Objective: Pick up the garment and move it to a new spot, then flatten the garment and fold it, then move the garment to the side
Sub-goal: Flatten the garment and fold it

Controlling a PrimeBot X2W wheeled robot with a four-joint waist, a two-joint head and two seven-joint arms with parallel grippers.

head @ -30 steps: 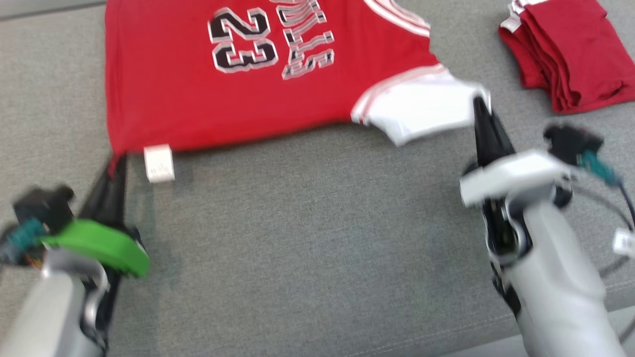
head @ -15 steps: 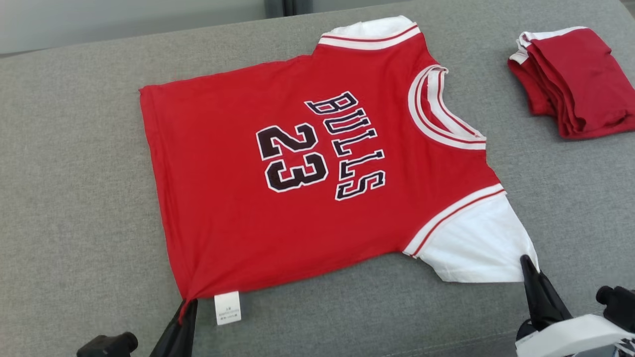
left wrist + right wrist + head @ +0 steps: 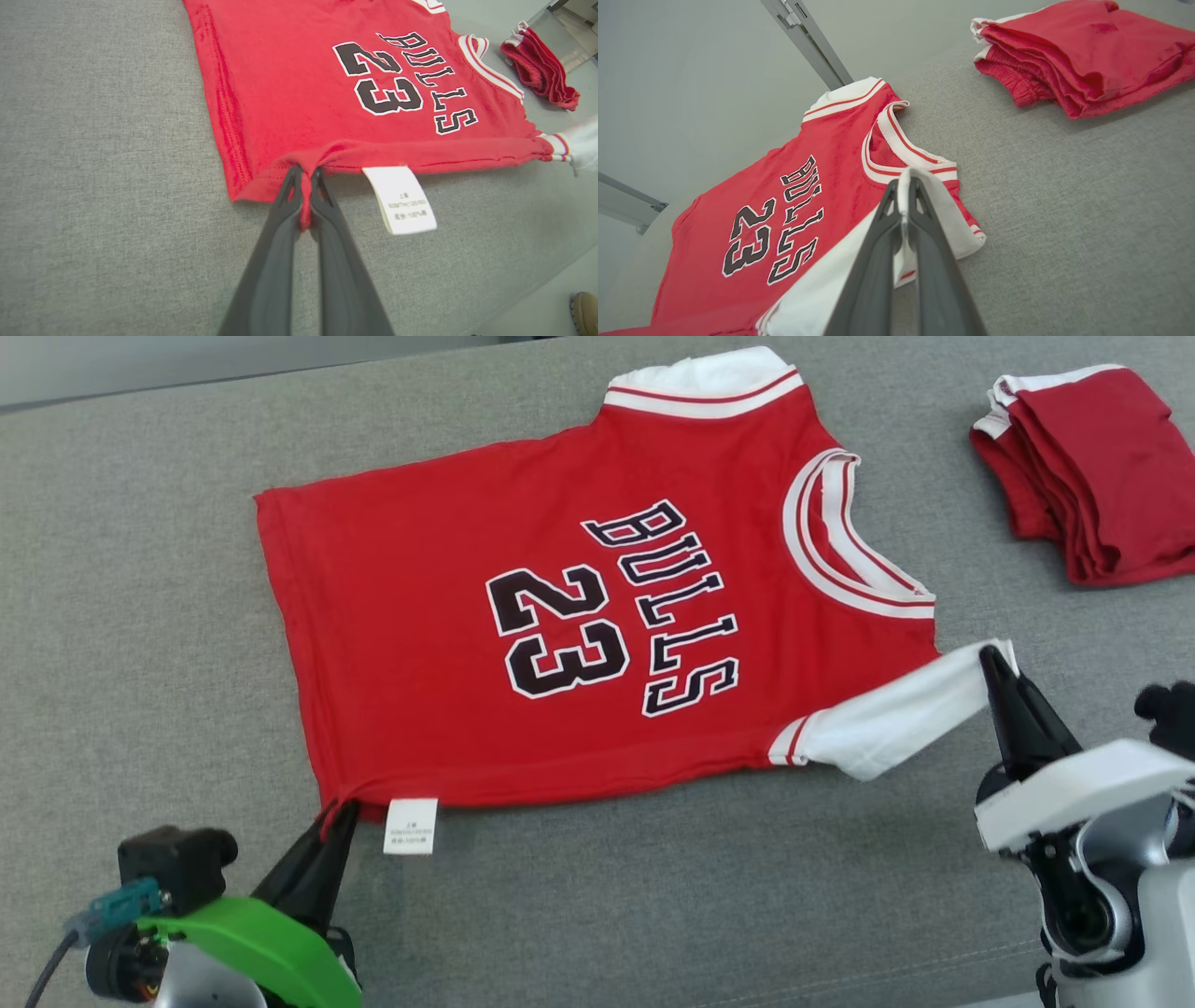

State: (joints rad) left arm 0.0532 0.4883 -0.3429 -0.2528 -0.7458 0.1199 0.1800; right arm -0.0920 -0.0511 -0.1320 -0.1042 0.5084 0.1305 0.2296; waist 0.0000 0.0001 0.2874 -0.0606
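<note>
Since half a second ago, your right gripper [image 3: 991, 658] has carried the white sleeve [image 3: 887, 719] off the surface [image 3: 653, 905] and in toward the collar. The sleeve, which lay flat, now hangs as a raised strip. Your left gripper [image 3: 338, 810] has brought the hem corner inward as well, so the near edge of the jersey [image 3: 420, 644] is rolled up in a ridge. Both grippers are clamped on cloth, the left on the red hem corner and the right on the sleeve tip.

I judge the flattening is done and the first fold, near edge over the chest, is starting. The jersey lies spread front-up in the middle of the surface, with a folded red pile [image 3: 1102, 467] well apart at the far right.

The chest reads "BULLS" and "23" in black with white outlines. A white tag [image 3: 411, 824] hangs at the hem, its print too small to read.
</note>
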